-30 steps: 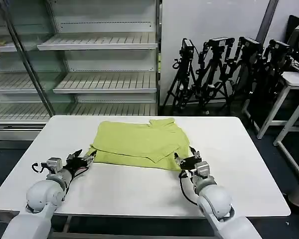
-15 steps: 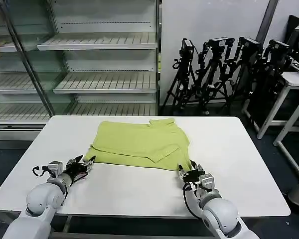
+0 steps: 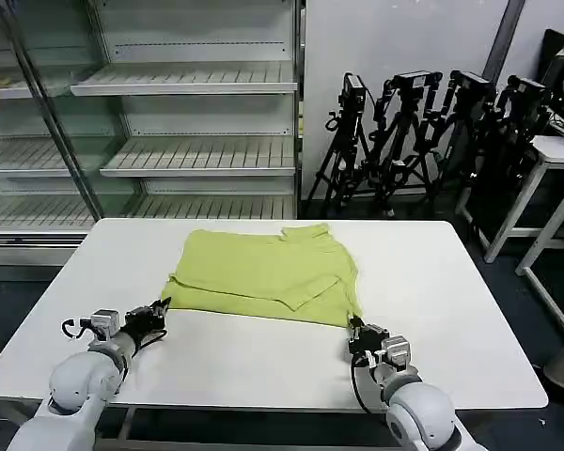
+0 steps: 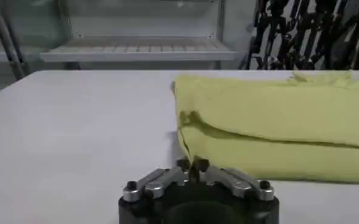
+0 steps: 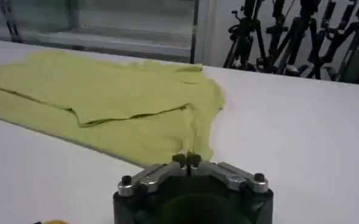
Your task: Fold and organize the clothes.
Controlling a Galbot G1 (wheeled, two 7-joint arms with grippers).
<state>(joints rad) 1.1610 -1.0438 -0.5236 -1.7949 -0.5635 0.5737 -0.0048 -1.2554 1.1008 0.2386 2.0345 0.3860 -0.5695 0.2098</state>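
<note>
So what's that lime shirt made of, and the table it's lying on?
The lime shirt looks like thin, soft cloth, perhaps a cotton knit: matte, lying almost flat, with limp folded edges and small creases. The white table looks like a hard, smooth board with a laminate or painted finish; it shows a faint sheen and no grain. Neither can be settled by sight alone.

Lighting even and diffuse, apparently from overhead, though no lamp is in view. White table (image 3: 263, 357) bright, no hard glare. Soft narrow shadow under the near edge of the lime shirt (image 3: 263, 272) in the head view. Glass-fronted shelving (image 3: 169, 113) carries faint reflections. Tripods (image 3: 432, 132) dark, with little detail. Both wrist views softer: the background behind the shirt (image 4: 277, 128) is blurred, and the gripper bodies at the frame edge are slightly out of focus.
</note>
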